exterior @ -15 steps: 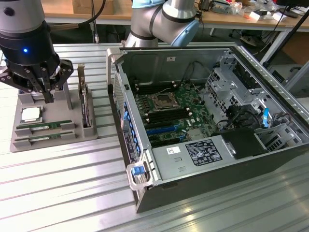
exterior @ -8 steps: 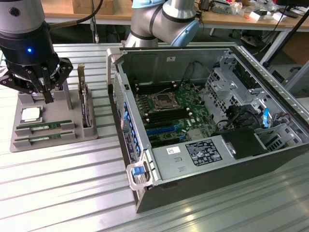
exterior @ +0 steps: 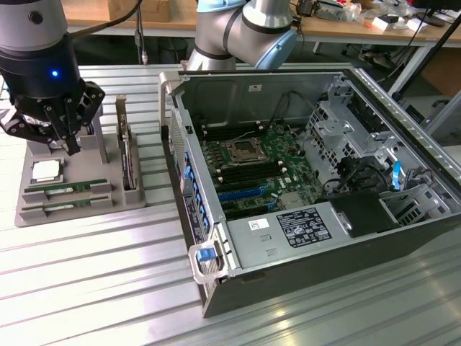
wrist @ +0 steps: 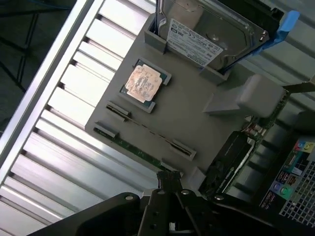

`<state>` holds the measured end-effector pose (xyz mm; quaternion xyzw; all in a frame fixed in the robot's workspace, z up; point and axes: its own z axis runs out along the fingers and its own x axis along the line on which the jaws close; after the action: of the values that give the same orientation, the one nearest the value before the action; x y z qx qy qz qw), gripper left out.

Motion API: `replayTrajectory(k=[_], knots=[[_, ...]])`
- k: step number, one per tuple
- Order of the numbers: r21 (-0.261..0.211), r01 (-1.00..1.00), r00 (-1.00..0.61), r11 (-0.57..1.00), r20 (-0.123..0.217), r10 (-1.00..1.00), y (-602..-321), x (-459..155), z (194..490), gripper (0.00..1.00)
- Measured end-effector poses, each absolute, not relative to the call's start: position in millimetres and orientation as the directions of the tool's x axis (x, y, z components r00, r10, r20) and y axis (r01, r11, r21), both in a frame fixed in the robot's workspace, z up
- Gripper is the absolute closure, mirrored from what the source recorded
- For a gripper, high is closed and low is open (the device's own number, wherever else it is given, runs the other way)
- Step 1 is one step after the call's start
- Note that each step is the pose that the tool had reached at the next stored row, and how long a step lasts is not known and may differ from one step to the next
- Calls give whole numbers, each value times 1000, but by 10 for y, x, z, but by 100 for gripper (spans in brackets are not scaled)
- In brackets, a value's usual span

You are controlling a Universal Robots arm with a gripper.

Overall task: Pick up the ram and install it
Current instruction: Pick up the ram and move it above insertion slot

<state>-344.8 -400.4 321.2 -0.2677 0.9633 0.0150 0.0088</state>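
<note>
**Exterior view**
- Gripper (exterior: 72, 149): black, with the fingers drawn fully together and nothing held. It is hung above the grey parts holder (exterior: 79, 216) at the exterior view's left.
- Ram stick nearer the CPU (exterior: 61, 189) and outer ram stick (exterior: 57, 205): both are seated on edge in the holder's two parallel slots. Neither is touched by the gripper.
- CPU (exterior: 45, 171): laid flat in the holder just behind the sticks.
- Expansion card (exterior: 128, 155): stood upright at the holder's right side.
- Computer case (exterior: 403, 108): laid open on the slatted table (exterior: 108, 288), with the motherboard (exterior: 252, 162) exposed.

**Wrist view**
- Gripper (wrist: 168, 178): the closed tips are seen over one end of the outer ram stick (wrist: 140, 151), and do not touch it.
- Other ram stick (wrist: 147, 129): seen as a thin line beside the CPU (wrist: 143, 83).
- Hard drive (wrist: 206, 34): held at the holder's (wrist: 197, 123) end.
</note>
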Motion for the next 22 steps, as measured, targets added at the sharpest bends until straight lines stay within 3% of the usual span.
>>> replayTrajectory(k=[22], knots=[[20, -898, -440, 440, -19, -898, -4004, -3448, 3176, 89]])
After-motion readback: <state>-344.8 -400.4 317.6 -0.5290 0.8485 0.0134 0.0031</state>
